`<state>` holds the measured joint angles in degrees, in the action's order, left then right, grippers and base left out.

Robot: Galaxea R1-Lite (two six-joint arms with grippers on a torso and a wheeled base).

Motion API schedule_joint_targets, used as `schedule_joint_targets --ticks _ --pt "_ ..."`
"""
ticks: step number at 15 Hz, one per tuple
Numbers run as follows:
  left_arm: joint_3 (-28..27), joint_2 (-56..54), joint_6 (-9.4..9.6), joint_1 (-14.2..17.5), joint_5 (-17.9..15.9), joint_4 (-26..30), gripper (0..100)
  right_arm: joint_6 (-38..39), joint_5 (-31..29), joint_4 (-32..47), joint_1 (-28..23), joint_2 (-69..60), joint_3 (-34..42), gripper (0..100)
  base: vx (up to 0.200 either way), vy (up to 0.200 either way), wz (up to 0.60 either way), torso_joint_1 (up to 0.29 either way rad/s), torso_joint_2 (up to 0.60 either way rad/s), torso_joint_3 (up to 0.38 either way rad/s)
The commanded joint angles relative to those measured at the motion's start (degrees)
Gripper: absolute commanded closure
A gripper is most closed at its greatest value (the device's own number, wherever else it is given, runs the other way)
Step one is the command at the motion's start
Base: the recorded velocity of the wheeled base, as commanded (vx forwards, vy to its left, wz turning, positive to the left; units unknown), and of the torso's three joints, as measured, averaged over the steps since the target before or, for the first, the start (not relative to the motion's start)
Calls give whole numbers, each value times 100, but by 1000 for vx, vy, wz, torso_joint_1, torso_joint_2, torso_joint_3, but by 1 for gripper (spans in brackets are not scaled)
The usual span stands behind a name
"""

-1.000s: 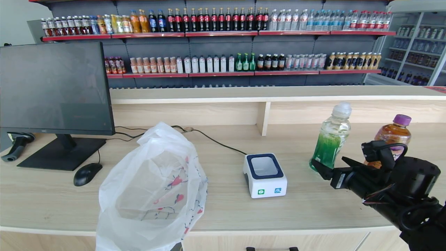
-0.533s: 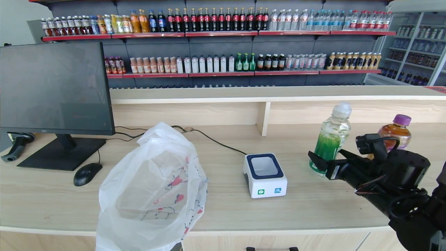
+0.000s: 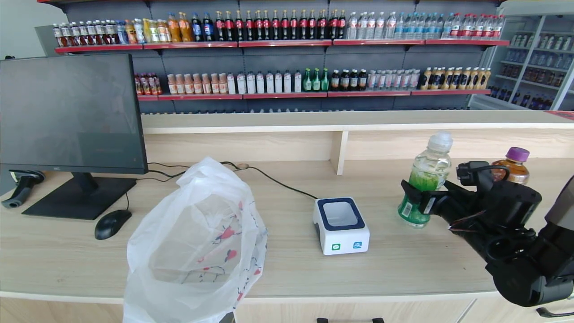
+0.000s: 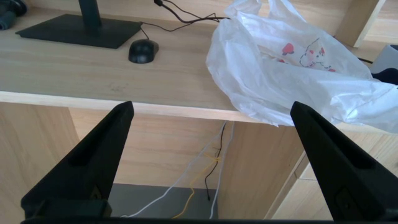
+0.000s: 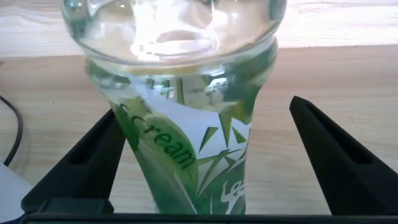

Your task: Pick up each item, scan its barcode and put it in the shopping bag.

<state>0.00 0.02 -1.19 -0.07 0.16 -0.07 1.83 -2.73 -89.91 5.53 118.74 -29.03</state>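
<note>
Right now my right gripper (image 5: 205,111) is spread wide around the green bottle (image 3: 425,185), one finger on each side of its labelled body and neither touching it. The bottle stands upright on the counter (image 3: 403,264), to the right of the scanner (image 3: 341,220), with a purple-capped bottle (image 3: 515,162) just behind my wrist on the far right.

I judge the green bottle full or nearly so, so it should have real weight for its size. It looks like thin clear plastic with a glossy label film: smooth, likely slippery, and the wall will probably give under a hard squeeze. I would close on the narrowed, labelled part of the body, low enough that the bottle does not swing, and firmly but without crushing it. A pale patch low on the label is the barcode, so I would keep that side uncovered for scanning.

My left gripper (image 4: 211,107) hangs unclenched above the near counter edge, empty, close to the shopping bag (image 3: 197,242), which slumps soft and open on the left.
</note>
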Motion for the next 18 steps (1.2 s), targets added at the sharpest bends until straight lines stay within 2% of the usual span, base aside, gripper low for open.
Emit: schedule_joint_targets --ticks 1,13,14,18 --pt "0 -2 -4 -1 2 -1 0 11 -61 -9 35 194 -332 0 0 0 0 0 0 0" --pt "0 -2 -4 -1 2 -1 0 221 -61 -9 71 405 -464 0 0 0 0 0 0 0" --pt "0 -2 -4 -1 2 -1 0 230 -61 -9 71 405 -464 100 0 0 0 0 0 0" --pt "0 -2 -12 -1 2 -1 0 292 -61 -9 62 378 -481 100 0 0 0 0 0 0"
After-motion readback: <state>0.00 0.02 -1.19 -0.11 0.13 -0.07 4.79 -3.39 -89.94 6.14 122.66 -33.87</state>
